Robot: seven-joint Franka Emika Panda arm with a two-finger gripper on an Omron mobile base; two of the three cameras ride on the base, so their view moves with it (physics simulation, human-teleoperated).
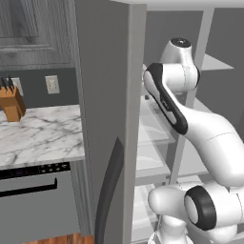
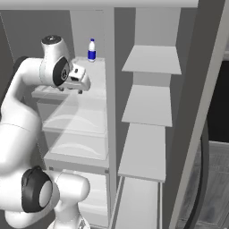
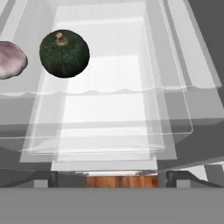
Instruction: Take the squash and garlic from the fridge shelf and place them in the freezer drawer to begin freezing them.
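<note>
The open fridge (image 2: pixel 147 27) carries stacked glass shelves (image 3: pixel 131 109). Near the top shelf's front edge sits the dark green squash (image 3: pixel 64 53), the garlic (image 3: pixel 11 60) just beside it at the left edge. The gripper (image 2: pixel 80 87) hovers above; it is open.

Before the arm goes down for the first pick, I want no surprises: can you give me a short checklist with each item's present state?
1. Fridge door open: ok, the shelves are exposed in both base views.
2. Squash within sight: ok, dark green, stem up, on a glass shelf in the hand view.
3. Garlic located: ok, beside the squash at the picture's edge, partly cut off.
4. Gripper empty and open: ok, the fingertips are wide apart with nothing between them.
5. Gripper over the squash: not ok, the squash sits off to one side.
6. Freezer drawer open: cannot tell.
</note>
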